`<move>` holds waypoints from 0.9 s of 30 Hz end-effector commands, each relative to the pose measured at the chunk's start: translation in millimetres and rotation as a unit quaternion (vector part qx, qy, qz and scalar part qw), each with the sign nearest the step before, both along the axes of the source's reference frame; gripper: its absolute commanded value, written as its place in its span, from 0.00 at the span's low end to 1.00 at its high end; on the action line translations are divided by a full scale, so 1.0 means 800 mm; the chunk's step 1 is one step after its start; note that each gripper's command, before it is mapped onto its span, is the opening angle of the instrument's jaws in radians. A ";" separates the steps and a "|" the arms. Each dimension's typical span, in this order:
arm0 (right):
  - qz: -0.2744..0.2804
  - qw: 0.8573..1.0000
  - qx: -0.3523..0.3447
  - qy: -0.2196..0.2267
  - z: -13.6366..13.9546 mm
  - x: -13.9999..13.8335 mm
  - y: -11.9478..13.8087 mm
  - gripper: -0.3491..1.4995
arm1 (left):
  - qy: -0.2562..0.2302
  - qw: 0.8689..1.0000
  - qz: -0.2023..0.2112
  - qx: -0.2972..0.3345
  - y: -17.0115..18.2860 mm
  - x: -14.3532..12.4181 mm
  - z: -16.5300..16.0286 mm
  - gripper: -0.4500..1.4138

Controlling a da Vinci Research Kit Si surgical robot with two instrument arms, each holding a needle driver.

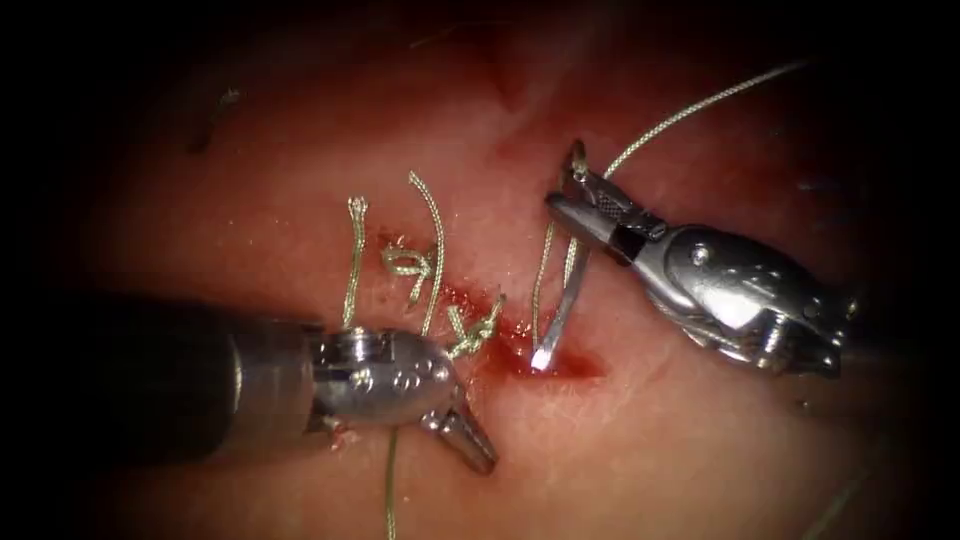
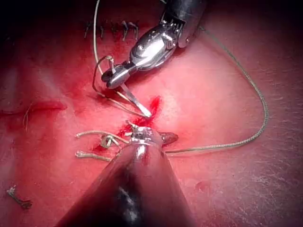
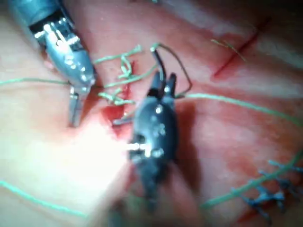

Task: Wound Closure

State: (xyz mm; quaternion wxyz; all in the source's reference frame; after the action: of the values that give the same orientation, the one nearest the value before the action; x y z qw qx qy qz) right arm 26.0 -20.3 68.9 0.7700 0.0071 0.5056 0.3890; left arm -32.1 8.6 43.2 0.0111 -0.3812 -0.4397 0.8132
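Two knots point(image 1: 470, 335) tied; right tool point(image 1: 590, 215) clamps the needle point(image 1: 560, 300) near its tail, tip at the cut point(image 1: 560, 365); left tool point(image 1: 470, 440) empty, jaws closed

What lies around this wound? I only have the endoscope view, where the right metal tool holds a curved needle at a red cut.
Observer: The left wrist view shows a row of dark stitches closing another stretch of the pink tissue.
Visitor: Where does the thread go?
Observer: The greenish braided thread swings out in a wide loop, then returns beside the left arm's silver tool, whose shut jaws hold nothing.
Visitor: Anything else?
Observer: The right wrist view shows a second red slit elsewhere. The right arm's tool is shut on the curved steel needle near its thread end; the tip touches the red cut, depth unclear.
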 end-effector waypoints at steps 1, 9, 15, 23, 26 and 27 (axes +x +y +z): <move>-0.004 1.000 0.007 0.005 0.0010 0.0013 -0.0005 0.00 | 0.000 1.000 -0.001 -0.002 0.0001 -0.0005 0.0010 0.00; -0.013 0.999 0.031 0.013 0.0009 0.0016 -0.0011 0.00 | 0.000 1.000 -0.002 -0.003 0.0000 -0.0003 0.0011 0.00; -0.027 0.997 0.064 0.033 0.0004 0.0017 -0.0016 0.00 | -0.001 1.000 0.000 -0.003 -0.0001 0.0002 0.0012 0.00; -0.045 0.995 0.076 0.047 0.0001 0.0012 -0.0013 0.00 | -0.002 1.000 0.002 -0.005 -0.0005 0.0011 0.0013 0.00; -0.056 0.994 0.077 0.054 0.0002 0.0011 -0.0013 0.00 | -0.002 1.000 0.004 -0.005 -0.0008 0.0016 0.0014 0.00; -0.058 0.993 0.084 0.059 0.0003 0.0013 -0.0014 0.00 | -0.003 1.000 0.005 -0.006 -0.0010 0.0019 0.0015 0.00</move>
State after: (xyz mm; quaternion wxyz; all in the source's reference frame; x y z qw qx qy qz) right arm 26.1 -21.3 68.6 0.7572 0.1265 0.5138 0.3829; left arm -30.0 7.8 43.8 0.0040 -0.3808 -0.4369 0.8149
